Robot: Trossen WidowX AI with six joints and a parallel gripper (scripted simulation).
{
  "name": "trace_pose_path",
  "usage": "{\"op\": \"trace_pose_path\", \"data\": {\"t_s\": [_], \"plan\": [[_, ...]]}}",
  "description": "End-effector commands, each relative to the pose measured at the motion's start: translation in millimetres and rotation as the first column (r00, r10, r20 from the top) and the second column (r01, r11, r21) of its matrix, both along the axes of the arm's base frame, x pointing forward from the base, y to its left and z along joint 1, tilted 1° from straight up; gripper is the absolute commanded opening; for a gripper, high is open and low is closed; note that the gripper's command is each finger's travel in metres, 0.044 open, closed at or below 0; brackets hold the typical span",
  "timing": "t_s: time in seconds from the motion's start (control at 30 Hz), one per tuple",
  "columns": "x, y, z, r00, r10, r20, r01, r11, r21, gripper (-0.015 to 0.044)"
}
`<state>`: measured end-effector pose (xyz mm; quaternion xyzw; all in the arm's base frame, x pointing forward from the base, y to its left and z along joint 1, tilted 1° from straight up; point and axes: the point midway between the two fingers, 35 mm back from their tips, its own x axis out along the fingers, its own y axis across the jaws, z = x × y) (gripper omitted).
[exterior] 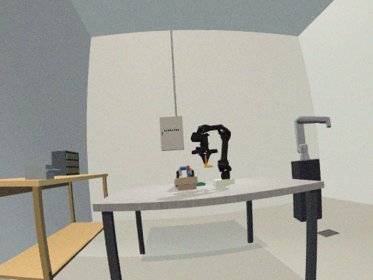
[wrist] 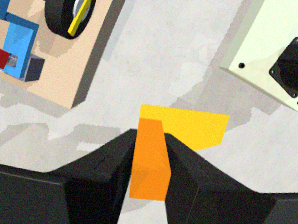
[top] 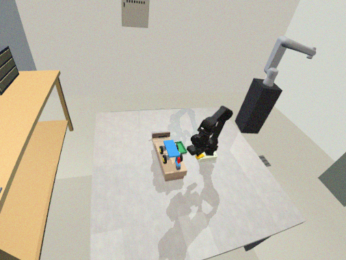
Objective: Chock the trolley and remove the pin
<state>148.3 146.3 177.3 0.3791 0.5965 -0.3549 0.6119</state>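
Observation:
My gripper (exterior: 206, 159) (wrist: 149, 137) is shut on the orange handle of the yellow chock (top: 200, 156) (exterior: 208, 166) (wrist: 195, 128), held in the air to the right of the ramp in the top and exterior views. The wooden ramp (top: 175, 170) (exterior: 186, 180) (wrist: 75, 65) carries the blue trolley (top: 171, 148), whose black wheel (wrist: 56, 17) shows at the upper left of the wrist view. The red-headed stop pin (top: 178, 160) (exterior: 188, 168) (wrist: 4, 59) stands at the ramp's near, uphill end. The green tray (top: 182, 148) (exterior: 200, 183) lies beside the ramp, partly hidden by the trolley. The chock's rubber underside is hidden.
The arm's pale base plate (top: 210, 159) (exterior: 223, 182) (wrist: 250, 50) lies right of the ramp. A low end wall (top: 161, 135) closes the ramp's far, downhill end. A wooden bench (top: 31, 99) (exterior: 74, 178) stands left of the table, and a grey arm on a black pedestal (top: 259, 106) (exterior: 306, 184) stands at the right.

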Motion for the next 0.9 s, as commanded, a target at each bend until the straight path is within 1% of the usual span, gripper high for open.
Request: {"op": "trace_pose_path", "data": {"t_s": [0.0, 0.13, 0.4, 0.87], "plan": [[0.1, -0.5, 0.0, 0.991, -0.134, -0.002, 0.134, 0.991, 0.000, 0.0000], [0.1, -0.5, 0.0, 0.969, -0.246, -0.004, 0.246, 0.969, 0.003, 0.0000], [1.2, -2.5, -0.2, 0.967, -0.255, -0.004, 0.255, 0.967, 0.003, 0.0000], [22.7, -44.0, -2.7, 0.956, -0.294, -0.001, 0.294, 0.956, 0.000, 0.0000]]}}
